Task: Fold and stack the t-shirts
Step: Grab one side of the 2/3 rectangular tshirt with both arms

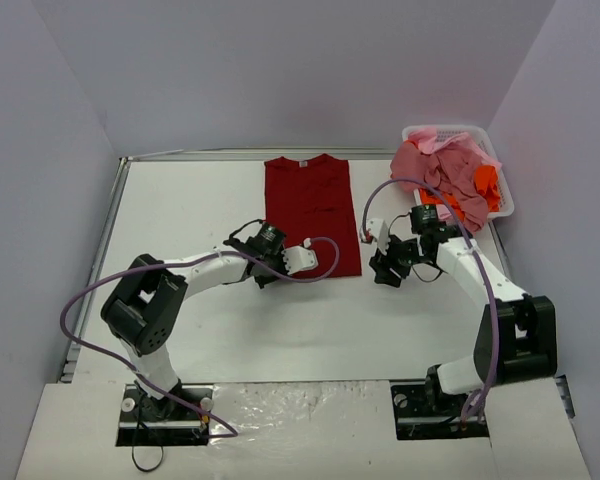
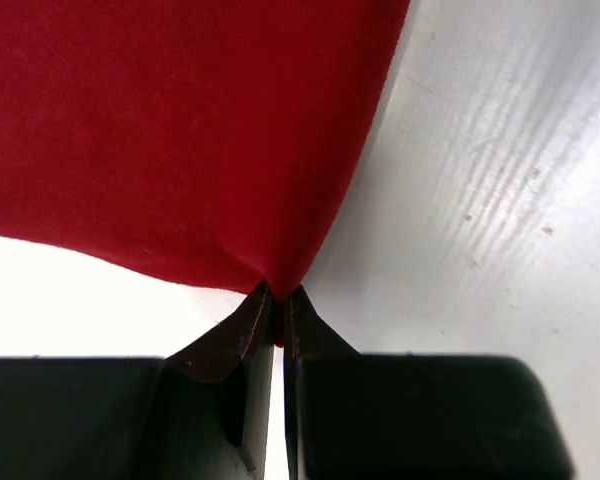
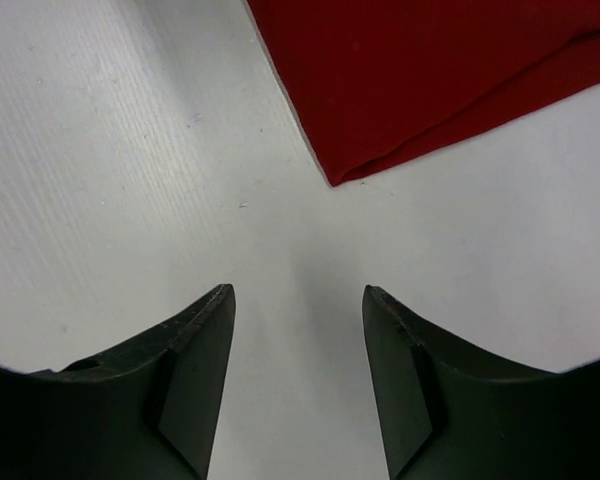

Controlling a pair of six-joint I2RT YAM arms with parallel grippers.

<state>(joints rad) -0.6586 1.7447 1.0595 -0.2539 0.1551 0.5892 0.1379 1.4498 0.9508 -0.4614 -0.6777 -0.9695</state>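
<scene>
Slippage looks possible: left gripper (image 2: 277, 298) pinches just a corner of the red t-shirt (image 2: 180, 130), lower centre; right gripper (image 3: 298, 310) gapes empty.

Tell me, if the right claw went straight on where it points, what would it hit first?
The right claw would probably meet the bare table, just short of the corner of the red shirt; depth is hard to judge.

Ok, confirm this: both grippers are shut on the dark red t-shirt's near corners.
Only one is. The left gripper is shut on a corner of the dark red t-shirt; the right gripper is open above the table, short of the cloth, as the right wrist view shows.
</scene>
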